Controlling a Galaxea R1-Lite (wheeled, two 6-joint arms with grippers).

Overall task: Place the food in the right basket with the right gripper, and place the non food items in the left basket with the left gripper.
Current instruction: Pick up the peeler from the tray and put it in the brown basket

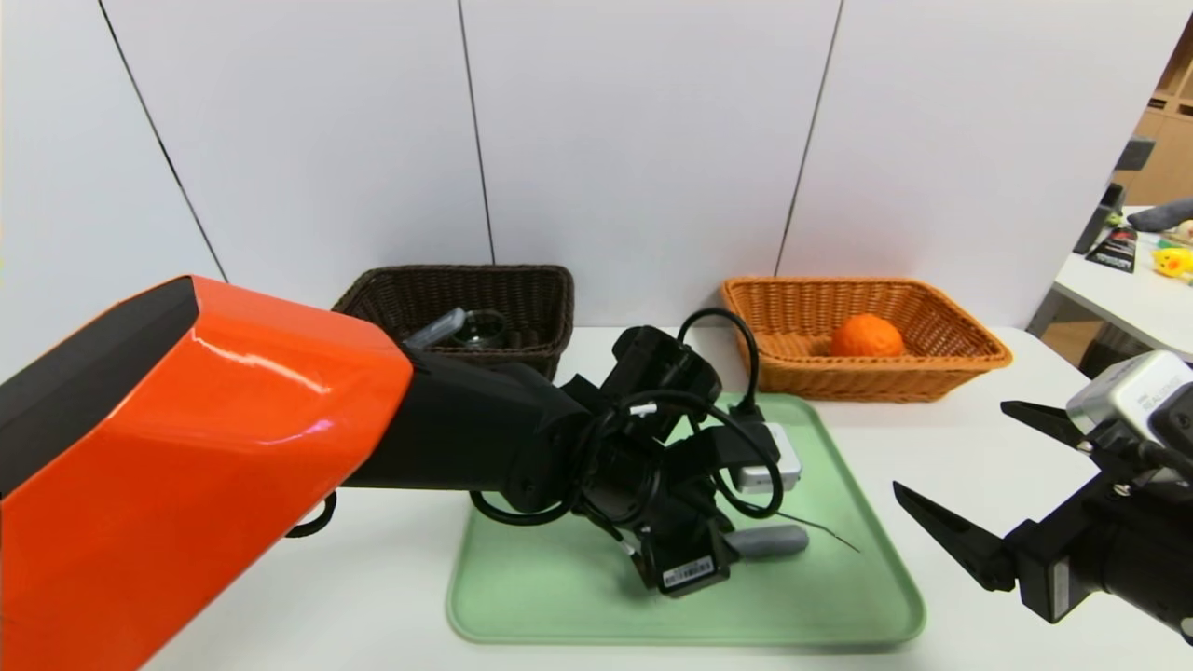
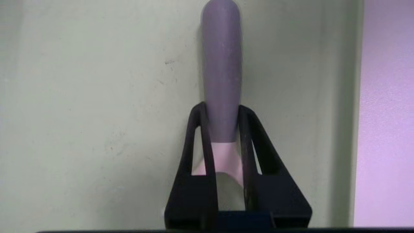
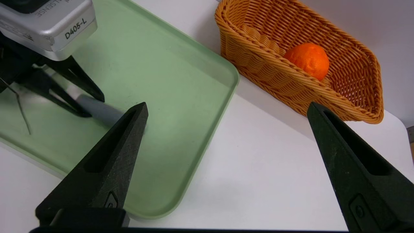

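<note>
I see the white table [image 1: 932,447] filling the lower half of the head view, with the green tray [image 1: 559,596] at the lower centre. The left basket [image 1: 522,308] stands upper centre-left and holds the glass dish [image 1: 485,326]. The right basket [image 1: 802,326], upper right, holds the orange fruit [image 1: 867,336]. On the tray my left gripper [image 2: 223,129] clamps the peeler [image 2: 222,71] at its handle. My right gripper [image 1: 969,475], lower right, has fingers spread wide, holding nothing.

The left tool [image 1: 736,545] angles downward at mid-scene, fingers [image 2: 197,142] clamped together. The right tool [image 1: 969,475] hangs off to the right, fingers spread wide.
</note>
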